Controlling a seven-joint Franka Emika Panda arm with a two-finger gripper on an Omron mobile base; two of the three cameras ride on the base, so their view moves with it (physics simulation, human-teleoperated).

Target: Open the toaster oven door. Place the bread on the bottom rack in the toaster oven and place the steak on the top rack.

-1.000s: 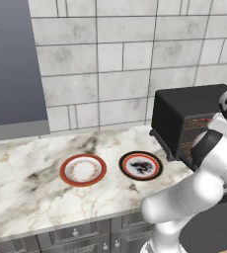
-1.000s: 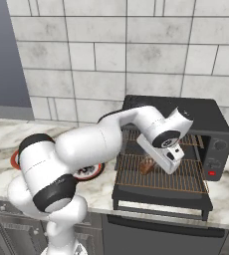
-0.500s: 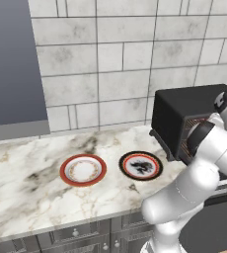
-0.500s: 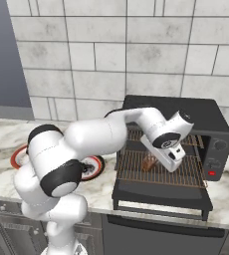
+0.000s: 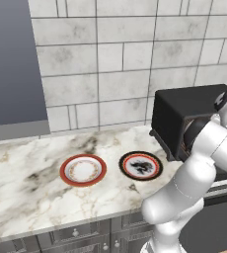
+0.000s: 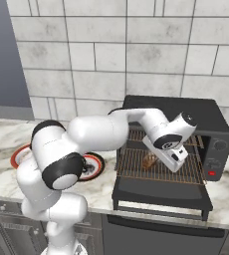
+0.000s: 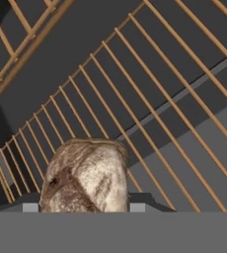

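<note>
Gripper (image 6: 156, 160) is clamped on the bread (image 7: 83, 175): in the hand view the brown chunk sits between the two tips at bottom centre, with wire grid running diagonally behind it. In the right base view the bread (image 6: 149, 161) shows as a small tan lump just left of the hand, centre-right of frame, inside the toaster oven (image 6: 186, 112) and low over the bottom rack (image 6: 136, 167). Can't tell whether it touches the wires yet.

Toaster oven door (image 6: 159, 193) is down flat, lower centre-right. Top rack (image 6: 136, 135) is a thin grid just above the hand. Steak: not made out from here.

What changed over the last second, right base view: the hand has slid slightly right and its wrist has rolled, with the shoulder and elbow links swinging around at lower left. Bread sits at about the same spot on the rack throughout. Jaw width looks unchanged, so no release so far. Left base view: forearm at right edge has lifted and folded tighter against the oven front; plates hold position.

Read: door step done, bread is at its rack, arm is settling pose for the drop. Remaining: let go, back out, then steak to the upper shelf.

Outward: left base view has a red-rimmed plate (image 5: 83, 170) at centre-left and a dark-rimmed plate (image 5: 141, 165) beside it on the marble counter (image 5: 26, 192).
</note>
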